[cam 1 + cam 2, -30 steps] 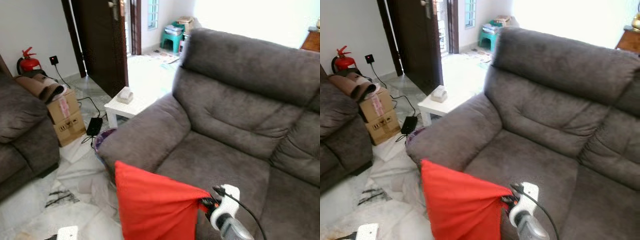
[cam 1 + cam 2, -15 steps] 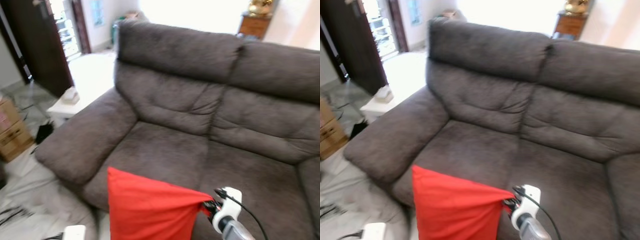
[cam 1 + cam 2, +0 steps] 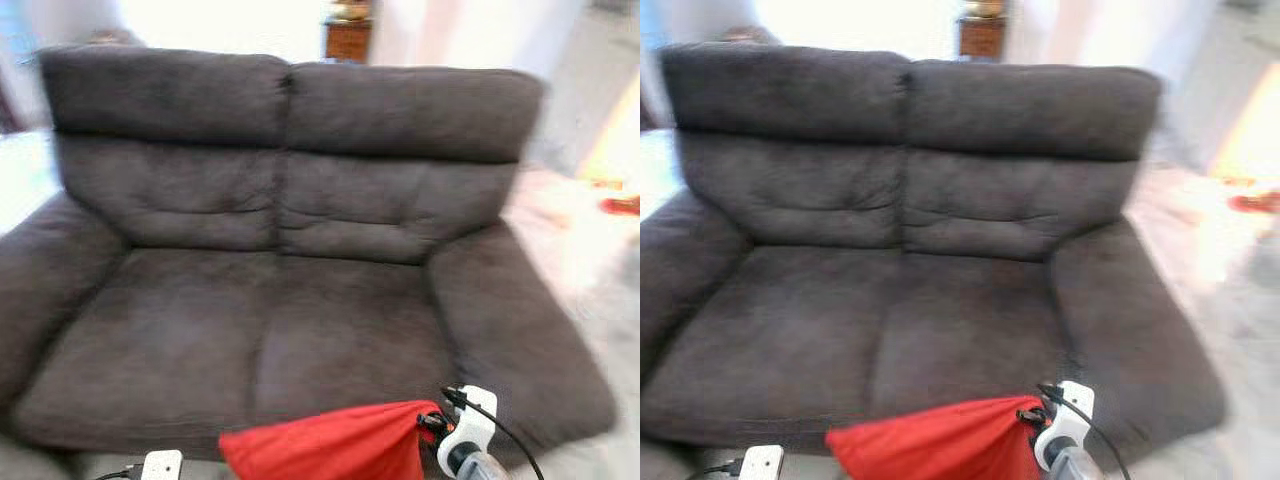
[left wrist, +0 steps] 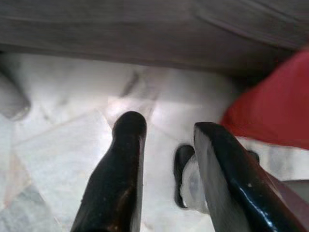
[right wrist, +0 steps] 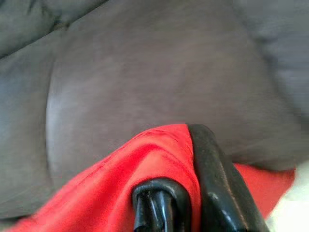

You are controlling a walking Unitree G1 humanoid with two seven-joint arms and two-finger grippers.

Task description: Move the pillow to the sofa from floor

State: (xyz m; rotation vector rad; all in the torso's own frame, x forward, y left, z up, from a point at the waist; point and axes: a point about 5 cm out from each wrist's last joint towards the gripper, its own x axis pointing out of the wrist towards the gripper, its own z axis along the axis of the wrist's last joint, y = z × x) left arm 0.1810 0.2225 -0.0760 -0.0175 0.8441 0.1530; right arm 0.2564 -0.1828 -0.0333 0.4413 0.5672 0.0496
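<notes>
Low in the frame before the sofa [image 3: 270, 300], the red pillow [image 3: 330, 448] is hanging limp and light, bunching softly where the right gripper [image 3: 428, 424] is pinching its corner; the left gripper [image 4: 166, 159] is hanging parted, holding nothing.

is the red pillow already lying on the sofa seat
No, the red pillow hangs pinched in the right end effector in front of the sofa, not resting on its seat.
</notes>
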